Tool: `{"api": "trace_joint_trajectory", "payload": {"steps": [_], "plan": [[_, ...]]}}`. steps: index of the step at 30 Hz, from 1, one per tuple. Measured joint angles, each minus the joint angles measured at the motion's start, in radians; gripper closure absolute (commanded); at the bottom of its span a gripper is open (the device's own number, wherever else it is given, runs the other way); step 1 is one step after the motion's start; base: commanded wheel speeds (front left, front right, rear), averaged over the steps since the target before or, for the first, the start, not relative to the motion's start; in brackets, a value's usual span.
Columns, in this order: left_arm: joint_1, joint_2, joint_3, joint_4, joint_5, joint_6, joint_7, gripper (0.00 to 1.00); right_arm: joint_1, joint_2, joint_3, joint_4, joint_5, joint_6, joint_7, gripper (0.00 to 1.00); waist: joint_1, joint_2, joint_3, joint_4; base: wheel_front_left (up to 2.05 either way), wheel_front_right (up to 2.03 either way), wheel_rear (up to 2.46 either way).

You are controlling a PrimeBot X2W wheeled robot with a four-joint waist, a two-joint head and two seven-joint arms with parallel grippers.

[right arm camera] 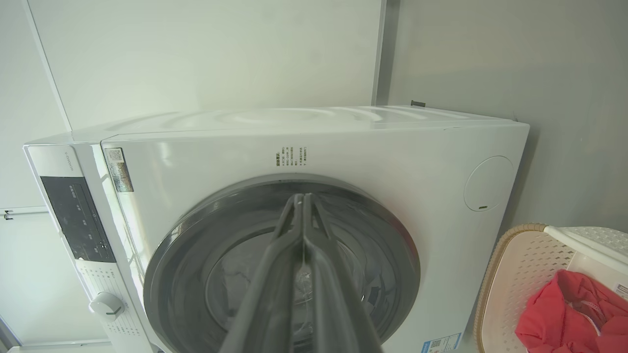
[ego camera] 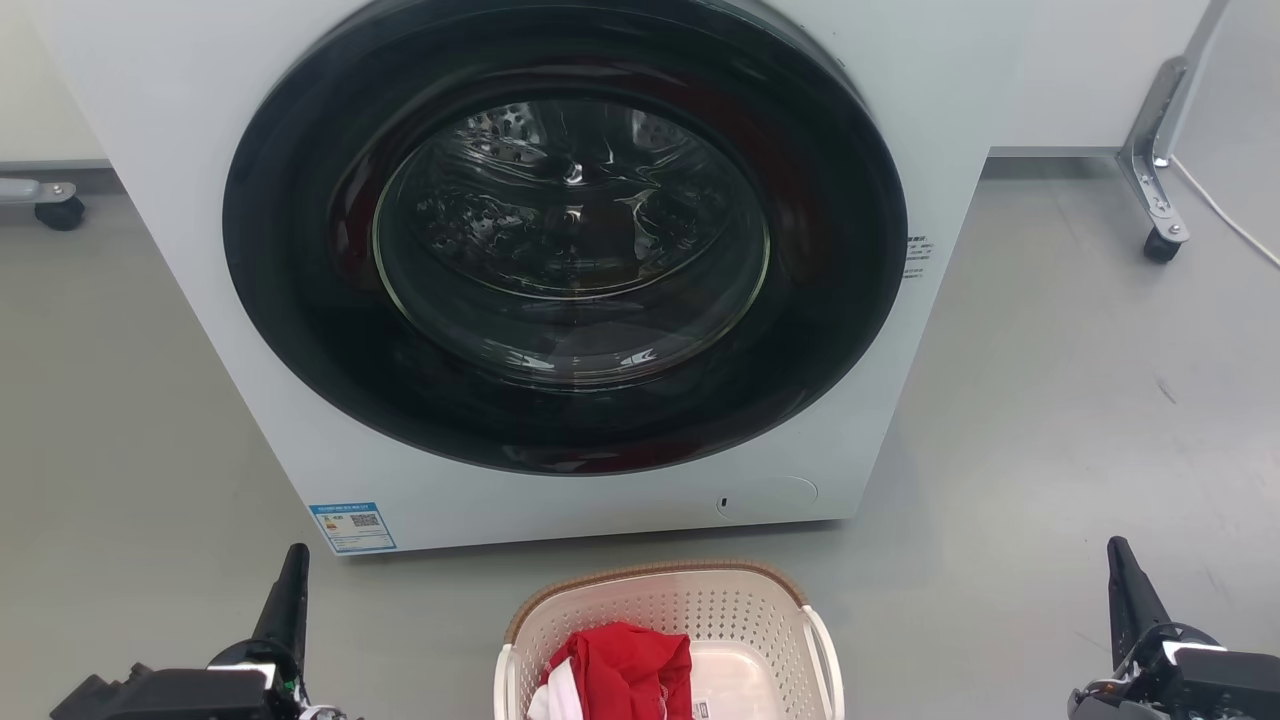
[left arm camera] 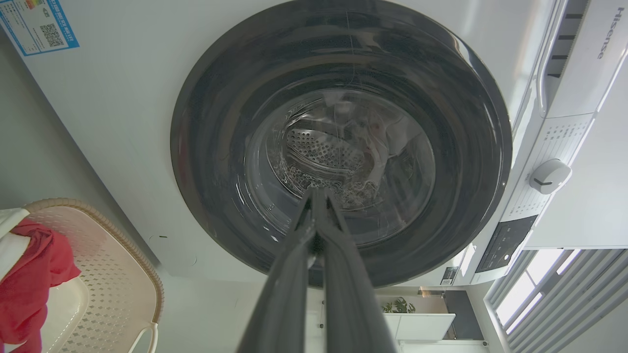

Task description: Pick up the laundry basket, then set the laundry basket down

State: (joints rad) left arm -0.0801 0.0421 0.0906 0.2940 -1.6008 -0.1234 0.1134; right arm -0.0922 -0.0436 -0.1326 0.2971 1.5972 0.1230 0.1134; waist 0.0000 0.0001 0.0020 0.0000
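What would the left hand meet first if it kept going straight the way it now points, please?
Most likely the round dark glass door of the white washing machine: the left hand, closed, points straight at its window. How far off the door is remains unclear.

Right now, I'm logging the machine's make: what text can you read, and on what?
"Hisense": on the washer's upper front panel.
Blue label low on its front: QR code, print too small to read.
Black print on its front: too small.
Control panel lettering: blurred.
Tag in the basket: too small.
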Motion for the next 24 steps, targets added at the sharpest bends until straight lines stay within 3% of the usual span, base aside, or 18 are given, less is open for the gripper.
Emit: {"api": "trace_joint_trajectory", "payload": {"steps": [24], "plan": [[0.000, 0.000, 0.000, 0.000, 0.000, 0.000, 0.000, 1.00, 0.000, 0.000, 0.000, 0.000, 0.000, 0.000, 0.000, 1.00, 0.0000, 0.0000, 0.000, 0.000, 0.00, 0.00, 0.00]]}}
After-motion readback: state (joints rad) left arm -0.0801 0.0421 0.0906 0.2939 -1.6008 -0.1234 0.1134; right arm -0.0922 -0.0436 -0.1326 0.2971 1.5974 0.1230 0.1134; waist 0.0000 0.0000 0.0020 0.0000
